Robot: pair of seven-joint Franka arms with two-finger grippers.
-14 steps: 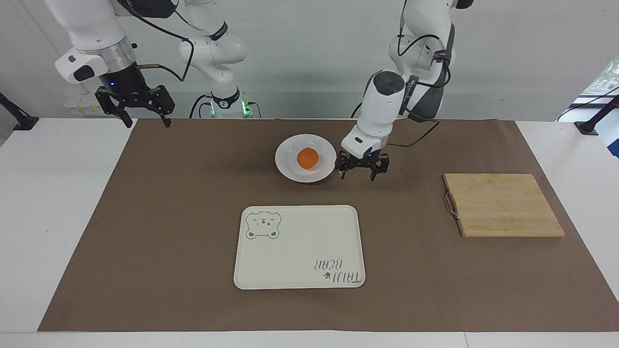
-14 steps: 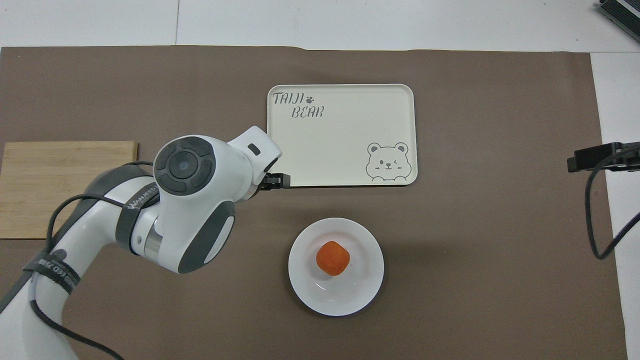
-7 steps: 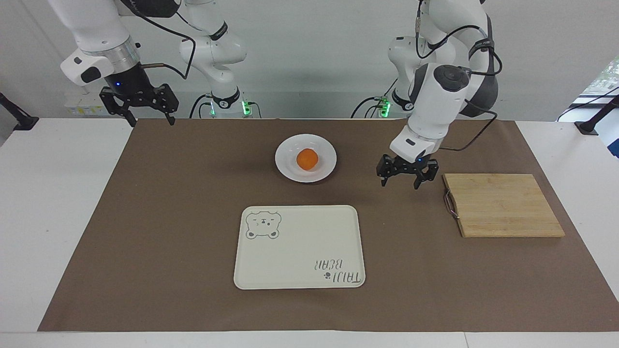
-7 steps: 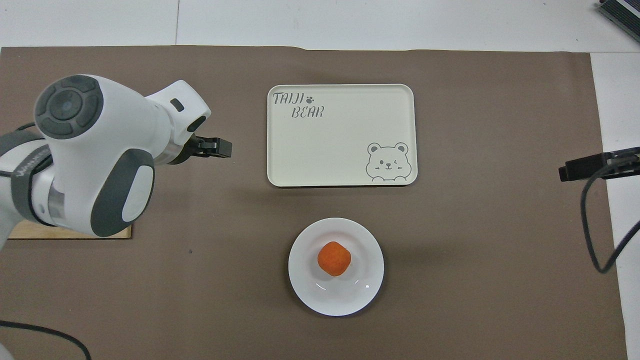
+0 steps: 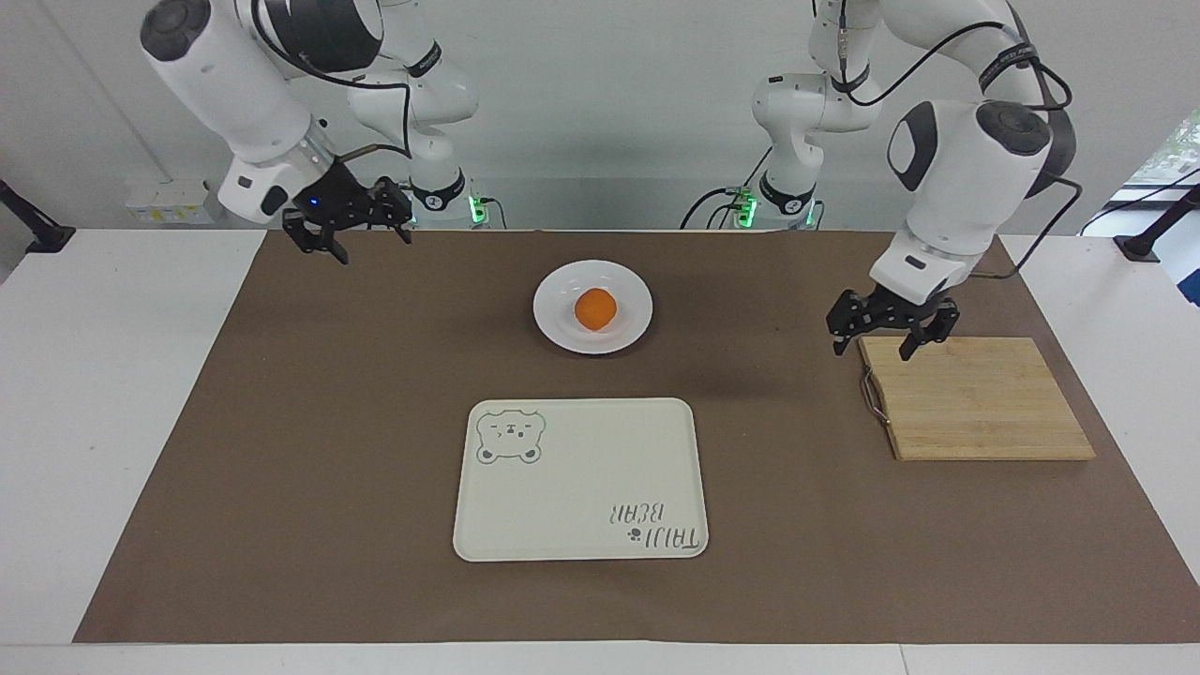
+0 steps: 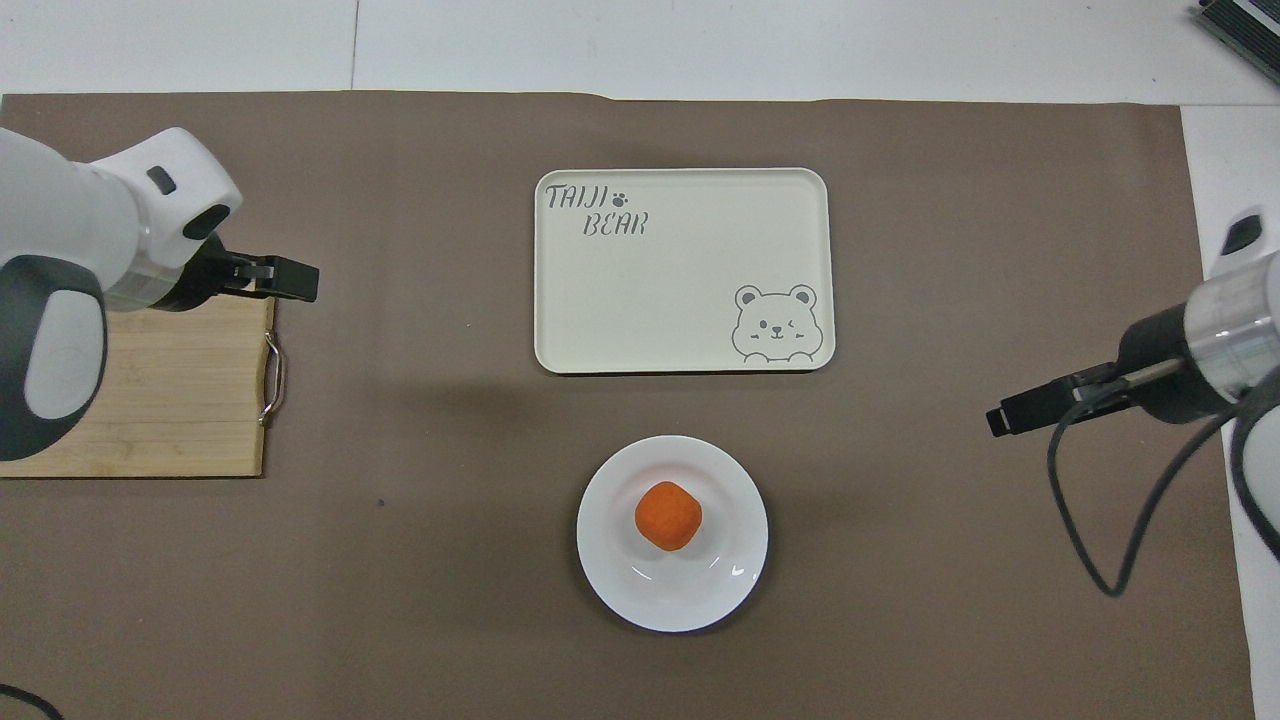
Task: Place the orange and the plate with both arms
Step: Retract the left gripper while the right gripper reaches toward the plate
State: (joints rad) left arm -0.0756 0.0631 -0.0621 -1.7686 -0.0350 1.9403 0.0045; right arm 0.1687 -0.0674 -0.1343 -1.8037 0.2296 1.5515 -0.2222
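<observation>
Facing view. The orange sits in the middle of the plate, which rests on the brown mat of the surface, nearer to the robots than the tray. Risk, as a judgement: the orange is round and loose on a shallow dish, so a tilted or jerky lift of the plate could roll it over the rim. A grip on the thin glossy rim may also slip. The left pincer hangs over the corner of the cutting board nearest the plate, fingers spread, holding nothing and touching nothing. The right pincer hangs over the mat's edge at the right arm's end, fingers spread and empty.

Overhead view. The orange lies slightly off the centre of the plate, and the tray lies farther from the robots. The left pincer projects over the board's corner; the right pincer stands over bare mat. From this angle the finger gap probably cannot be read. Either arm must cross open mat to reach the plate; simultaneous approaches could interfere above it.
</observation>
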